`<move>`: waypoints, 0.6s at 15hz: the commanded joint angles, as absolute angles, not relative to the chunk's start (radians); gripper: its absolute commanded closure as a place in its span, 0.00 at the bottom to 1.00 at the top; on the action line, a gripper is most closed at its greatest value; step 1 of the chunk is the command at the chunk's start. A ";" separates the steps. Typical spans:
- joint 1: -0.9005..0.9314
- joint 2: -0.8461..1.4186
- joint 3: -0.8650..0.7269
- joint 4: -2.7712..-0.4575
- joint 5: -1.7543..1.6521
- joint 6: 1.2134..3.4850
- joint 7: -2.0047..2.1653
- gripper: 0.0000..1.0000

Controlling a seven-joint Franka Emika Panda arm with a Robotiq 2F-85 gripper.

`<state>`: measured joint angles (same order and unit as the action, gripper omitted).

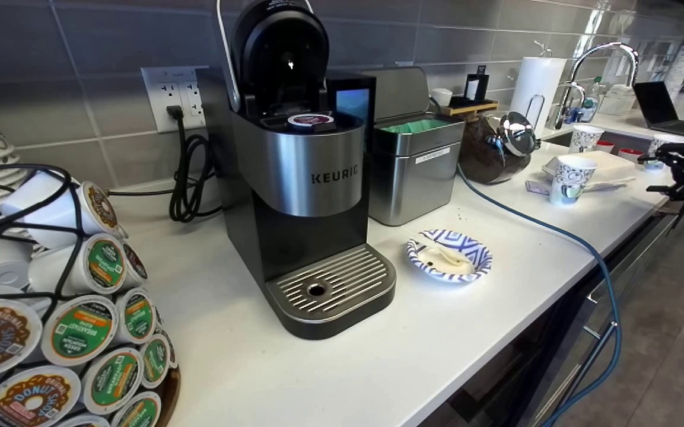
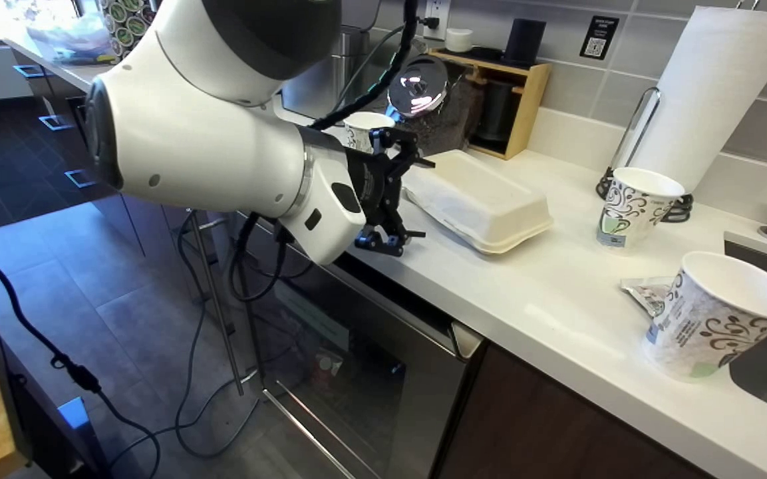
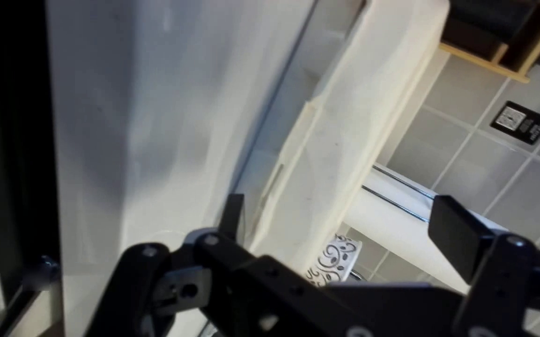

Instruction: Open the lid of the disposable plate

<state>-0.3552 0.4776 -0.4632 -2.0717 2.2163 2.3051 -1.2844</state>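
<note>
Two fingers (image 3: 457, 234) of my gripper (image 2: 425, 198) stand apart, holding nothing, spread, I judge, so one can slip under the lid (image 2: 479, 185). Right of them, upper centre of an exterior view, the takeaway container (image 2: 479, 205) rests on the counter (image 2: 529, 299), long side facing them.

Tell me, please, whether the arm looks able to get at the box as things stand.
Probably yes: in an exterior view, the open gripper faces the nearby box, with nothing tall visible between them.
</note>
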 commanded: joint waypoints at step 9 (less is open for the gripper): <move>-0.317 0.472 -0.426 -2.066 2.144 2.491 -1.083 0.00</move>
